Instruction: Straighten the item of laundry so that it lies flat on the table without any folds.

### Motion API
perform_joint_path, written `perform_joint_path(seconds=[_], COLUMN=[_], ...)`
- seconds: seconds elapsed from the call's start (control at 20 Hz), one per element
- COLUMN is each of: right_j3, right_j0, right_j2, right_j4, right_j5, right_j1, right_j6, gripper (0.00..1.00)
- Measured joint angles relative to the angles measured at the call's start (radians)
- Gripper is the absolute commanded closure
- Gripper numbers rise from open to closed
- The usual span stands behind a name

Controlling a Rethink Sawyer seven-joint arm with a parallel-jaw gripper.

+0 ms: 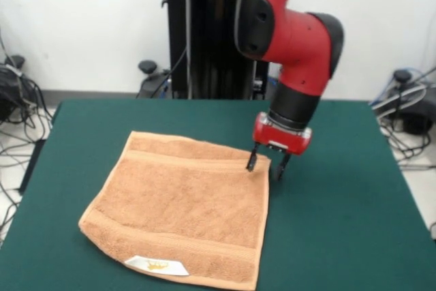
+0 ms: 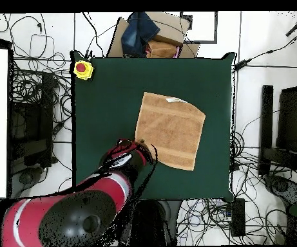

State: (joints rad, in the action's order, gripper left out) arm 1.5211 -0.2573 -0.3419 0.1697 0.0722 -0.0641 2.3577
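**At the towel's corner: pincer spread over the edge**

On the dark green surface (image 1: 354,189) the orange-tan towel (image 1: 187,212) lies spread out almost flat, set at a slant to the surface's edges. Woven border bands cross it near two opposite ends. A white label (image 1: 157,265) with yellow print sits on the edge facing the front camera; the print is too small to read. The red and black arm comes down to the towel's far right corner in the front view, where the pincer (image 1: 266,165) stands spread, one fingertip over the towel's cloth and the other just past its edge, above the green. In the overhead view a yellow box with a red button (image 2: 82,69) sits at one corner of the surface, well apart from the towel.
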Motion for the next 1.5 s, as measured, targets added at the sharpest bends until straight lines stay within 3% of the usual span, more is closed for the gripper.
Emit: perform_joint_path(seconds=[0.4,0.75,0.95,1.25,1.5], right_j3=[-0.013,-0.042,-0.104,-0.253,-0.311], right_j0=[-0.084,-0.168,-0.252,-0.33,-0.329], right_j2=[-0.039,-0.152,-0.289,-0.479,-0.532], right_j4=[-0.097,-0.18,-0.255,-0.337,-0.357], right_j5=[-0.066,-0.152,-0.328,-0.703,-0.762], right_j1=[0.026,0.106,0.219,0.425,0.498], right_j6=[0.0,0.0,0.001,0.013,0.027], gripper=[0.0,0.0,0.0,0.0,0.0])
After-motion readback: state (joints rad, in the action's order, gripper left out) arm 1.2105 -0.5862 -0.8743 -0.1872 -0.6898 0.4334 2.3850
